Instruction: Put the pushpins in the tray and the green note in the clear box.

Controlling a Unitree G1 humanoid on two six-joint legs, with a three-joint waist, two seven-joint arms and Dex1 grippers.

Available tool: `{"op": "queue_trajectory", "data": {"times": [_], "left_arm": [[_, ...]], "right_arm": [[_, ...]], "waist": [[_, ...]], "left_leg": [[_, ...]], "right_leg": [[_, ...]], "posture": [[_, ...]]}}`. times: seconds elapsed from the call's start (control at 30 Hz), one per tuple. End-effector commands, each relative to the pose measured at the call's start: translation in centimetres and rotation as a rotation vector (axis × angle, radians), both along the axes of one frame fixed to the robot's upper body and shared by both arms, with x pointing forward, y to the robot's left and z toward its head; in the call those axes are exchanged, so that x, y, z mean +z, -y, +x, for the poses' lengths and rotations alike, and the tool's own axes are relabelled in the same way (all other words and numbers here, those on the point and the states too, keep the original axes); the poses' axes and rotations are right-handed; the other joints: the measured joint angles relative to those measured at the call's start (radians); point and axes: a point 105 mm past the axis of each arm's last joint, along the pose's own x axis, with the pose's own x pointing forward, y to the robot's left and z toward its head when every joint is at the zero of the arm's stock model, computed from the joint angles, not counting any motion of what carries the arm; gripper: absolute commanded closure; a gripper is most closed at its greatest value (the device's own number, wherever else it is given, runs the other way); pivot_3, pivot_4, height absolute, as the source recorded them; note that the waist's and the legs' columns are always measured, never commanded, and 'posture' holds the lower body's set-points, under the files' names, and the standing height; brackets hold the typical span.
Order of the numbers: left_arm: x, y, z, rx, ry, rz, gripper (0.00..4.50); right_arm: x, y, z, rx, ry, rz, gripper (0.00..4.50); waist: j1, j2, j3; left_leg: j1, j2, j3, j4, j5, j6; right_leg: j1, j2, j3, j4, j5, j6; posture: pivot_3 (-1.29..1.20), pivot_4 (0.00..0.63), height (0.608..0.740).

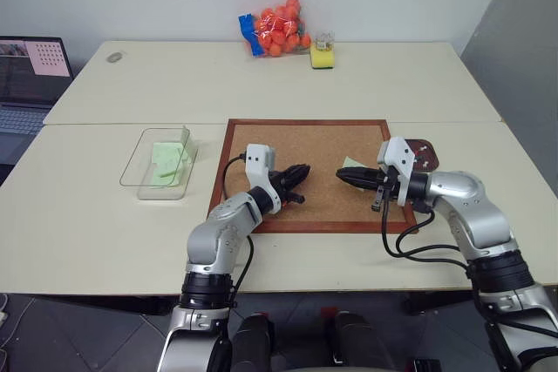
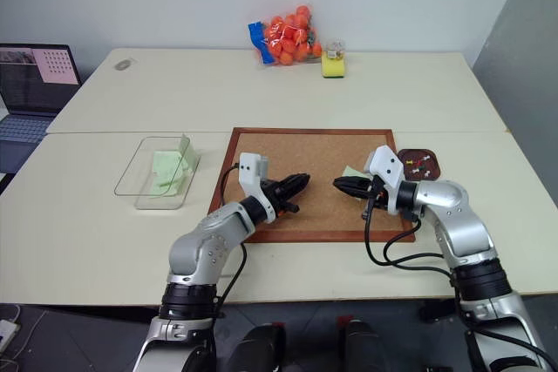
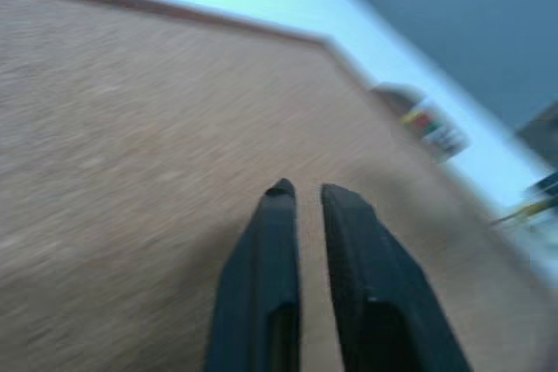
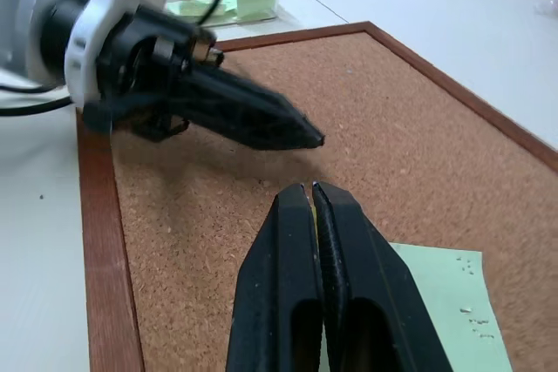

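A pale table [image 1: 105,215] is seen from above, with a large wood-framed corkboard [image 1: 305,141] laid flat near its front edge. To the left of the corkboard a clear box [image 1: 139,167] is placed, and a pale green note [image 1: 166,163] is seen lying inside it. Just past the corkboard's right edge a small reddish-brown tray [image 2: 427,163] is set, with a few pushpins [image 2: 421,162] resting in it. A second green note [image 4: 453,311] lies flat on the cork near the right side, partly hidden beneath the right gripper [image 4: 312,189].

Both arms are held over the corkboard, their tips pointed toward each other with bare cork between them. The right gripper's fingers are pressed together, with a bit of something yellow seen between them. The left gripper [image 3: 301,189] is seen with a narrow gap between its fingers, and nothing is held.

At the table's far edge an orange mesh bag [image 1: 279,28] and a yellow sponge [image 1: 323,58] are placed; a laptop [image 1: 30,71] is at the far left.
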Motion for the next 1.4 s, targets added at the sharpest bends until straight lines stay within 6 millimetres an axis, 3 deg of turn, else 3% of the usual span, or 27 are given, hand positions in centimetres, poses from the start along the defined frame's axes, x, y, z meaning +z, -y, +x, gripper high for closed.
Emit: {"op": "queue_trajectory", "data": {"times": [0.03, 0.2, 0.43, 0.87, 1.4], "left_arm": [[3.1, 0.7, -1.5, -0.149, 0.004, -0.17, 3.03], [3.5, 0.2, -1.7, -0.215, -0.065, -0.226, 2.14], [2.4, 0.2, -1.3, -0.214, -0.164, -0.239, 0.74], [0.8, 1.2, -2.6, -0.274, -0.326, -0.316, 0.74], [-0.2, 2.2, -2.7, -0.294, -0.355, -0.292, 0.74]], "right_arm": [[0.2, -0.9, -1.5, 0.161, 0.088, -0.115, 4.5], [-1.4, -0.5, -2.4, 0.279, 0.119, -0.248, 4.5], [-1.6, -0.3, -2.0, 0.318, 0.168, -0.29, 4.5], [-0.8, -0.7, -2.2, 0.375, 0.273, -0.34, 4.5], [1.2, -2.2, -2.7, 0.419, 0.349, -0.329, 4.5]], "waist": [[-0.004, 0.0, 0.0], [-0.009, -0.001, 0.0], [-0.01, -0.001, 0.0], [-0.009, -0.001, 0.0], [-0.01, -0.001, 0.0]], "left_leg": [[0.0, 0.0, -0.001, 0.0, 0.0, 0.0], [0.0, 0.0, -0.001, 0.0, 0.0, 0.0], [0.0, 0.0, -0.001, 0.0, 0.0, 0.0], [0.001, 0.0, -0.001, 0.0, 0.0, -0.001], [0.001, 0.0, -0.001, 0.0, 0.0, -0.001]], "right_leg": [[0.0, 0.0, 0.0, 0.0, 0.0, 0.0], [0.0, 0.0, 0.0, 0.0, 0.0, 0.0], [0.001, 0.0, 0.0, 0.0, 0.0, 0.0], [0.001, 0.0, 0.0, 0.0, 0.0, -0.001], [0.001, 0.0, 0.0, 0.0, 0.001, -0.001]], "posture": [[0.0, 0.15, 0.74], [0.0, 0.15, 0.74], [0.0, 0.15, 0.74], [0.0, 0.15, 0.74], [0.0, 0.15, 0.74]]}}
